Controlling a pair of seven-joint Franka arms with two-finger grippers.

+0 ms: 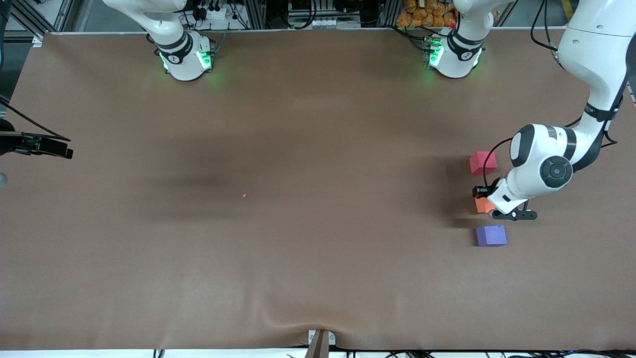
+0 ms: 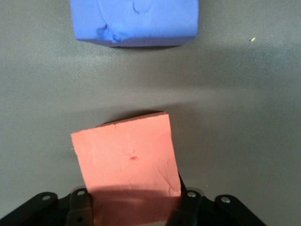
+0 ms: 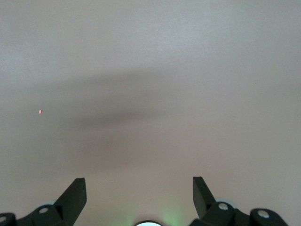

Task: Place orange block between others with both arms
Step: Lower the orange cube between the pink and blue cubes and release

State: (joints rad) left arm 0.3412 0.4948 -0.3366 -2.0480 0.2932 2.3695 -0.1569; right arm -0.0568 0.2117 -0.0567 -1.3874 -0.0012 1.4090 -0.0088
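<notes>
- Small matte orange foam cube (image 1: pixel 482 205) sits at the left arm's end of the brown cloth-covered table (image 1: pixel 298 149), between the two other cubes.
- Pinkish-red matte foam cube (image 1: pixel 482 162) lies farther from the front camera than the orange cube, a gap apart.
- Purple-blue matte foam cube (image 1: pixel 491 235) lies nearer the front camera than the orange cube, also with a gap; its top face is dented in the left wrist view (image 2: pixel 134 21).
- The three cubes form a rough line, orange cube in the middle.
- Left gripper (image 1: pixel 489 201) is down at the orange cube, fingers clamped on it; the left wrist view shows the orange cube (image 2: pixel 127 155) pinched between the black fingers (image 2: pixel 80 205), turned slightly askew to the purple-blue cube.
- Cannot tell whether the orange cube rests on the cloth or is just above it.
- Right gripper (image 3: pixel 139 197) waits over bare cloth, well apart from the orange cube, jaws spread wide, holding nothing.
- Tiny orange speck (image 1: pixel 244 195) on the cloth, well apart from the orange cube, toward the right arm's end.
- No containers visible.
</notes>
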